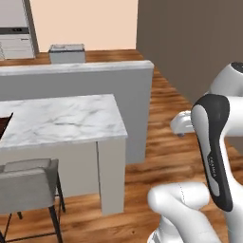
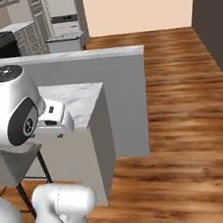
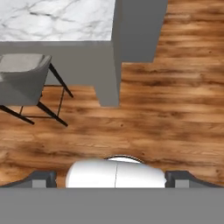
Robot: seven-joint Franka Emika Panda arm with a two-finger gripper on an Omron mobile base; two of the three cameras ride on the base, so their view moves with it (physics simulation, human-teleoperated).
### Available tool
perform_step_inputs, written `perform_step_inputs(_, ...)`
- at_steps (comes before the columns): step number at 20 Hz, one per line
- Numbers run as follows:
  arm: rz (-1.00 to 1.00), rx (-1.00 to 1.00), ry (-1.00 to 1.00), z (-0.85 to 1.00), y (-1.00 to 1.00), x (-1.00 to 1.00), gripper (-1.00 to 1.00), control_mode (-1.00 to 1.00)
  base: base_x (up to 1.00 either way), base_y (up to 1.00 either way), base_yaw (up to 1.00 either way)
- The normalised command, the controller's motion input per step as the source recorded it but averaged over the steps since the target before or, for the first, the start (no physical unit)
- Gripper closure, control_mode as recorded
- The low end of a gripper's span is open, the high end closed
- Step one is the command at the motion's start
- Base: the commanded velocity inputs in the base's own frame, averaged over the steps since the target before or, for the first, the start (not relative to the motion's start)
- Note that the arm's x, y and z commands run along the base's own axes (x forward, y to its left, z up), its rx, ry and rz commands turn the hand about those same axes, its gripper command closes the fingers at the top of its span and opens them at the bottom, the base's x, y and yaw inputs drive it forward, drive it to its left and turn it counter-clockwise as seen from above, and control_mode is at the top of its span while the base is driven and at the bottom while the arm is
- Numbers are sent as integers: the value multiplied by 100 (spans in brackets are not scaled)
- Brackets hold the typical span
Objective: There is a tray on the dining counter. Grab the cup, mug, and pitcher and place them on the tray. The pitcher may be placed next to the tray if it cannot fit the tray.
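The dining counter (image 1: 61, 118) (image 2: 84, 98) is a white veined marble slab on a grey base, left of my arm. A dark reddish-brown corner of the tray (image 1: 4, 124) pokes in at the left edge of the slab. My gripper (image 3: 114, 179) hangs off the counter's right end, above the wooden floor and pointing down. It is open, with its fingertips (image 3: 42, 178) far apart and nothing between them. In the hand view the slab (image 3: 57, 17) lies along the top. The cup, the mug and the pitcher are out of view.
A grey stool (image 1: 28, 182) (image 3: 22, 76) stands at the counter's near side. Behind the counter runs a taller grey ledge (image 1: 95, 76) (image 2: 102, 69). Open wooden floor (image 2: 186, 122) stretches to the right, up to a dark wall (image 1: 199, 42).
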Motion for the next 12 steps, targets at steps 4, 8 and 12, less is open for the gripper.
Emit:
perform_step_inputs(4, 0, 0, 0, 0, 0, 0, -100, 100, 50, -100, 24)
perform_step_inputs(8, 0, 0, 0, 0, 0, 0, -100, 100, 58, -100, 26)
perform_step_inputs(12, 0, 0, 0, 0, 0, 0, -100, 100, 84, -100, 27)
